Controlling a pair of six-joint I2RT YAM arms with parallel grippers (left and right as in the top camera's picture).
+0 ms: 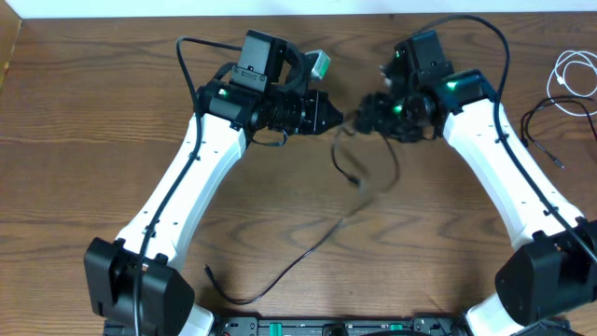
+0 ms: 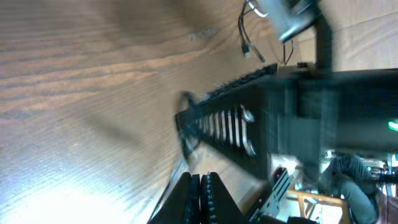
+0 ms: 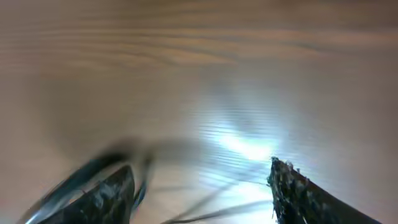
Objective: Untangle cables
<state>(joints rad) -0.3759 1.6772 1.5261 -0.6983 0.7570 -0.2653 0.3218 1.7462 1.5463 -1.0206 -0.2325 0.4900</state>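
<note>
The black cable (image 1: 280,275) is the one being worked on. Its upper part hangs just below the gap between the two end effectors, where it makes a small loop. From there it drops away toward the near edge of the table (image 1: 93,112). The rest lies on the wood in a long, shallow curve, with its free end below and well to the left of the left end effector (image 1: 328,114).

That end effector is closed, fingers pressed flat together, and the black cable leaves from its tip, so it looks pinched there. In the left wrist view a thin dark strand runs out right beside the shut fingers.

The right end effector (image 1: 368,114) faces it from just beside, almost tip to tip. Its jaws stand wide apart (the right wrist view shows this best). One finger (image 3: 109,190) is low on the left of that view and the other low on the right. Blurred strands of cable pass near the left finger and across the gap, and nothing is clamped between the fingers.

Well off to the right of the right end effector, near the table's far right edge, a white cable (image 1: 574,73) lies coiled. A second black cable (image 1: 539,126) curls just below it, apart from both end effectors and from the black cable.
</note>
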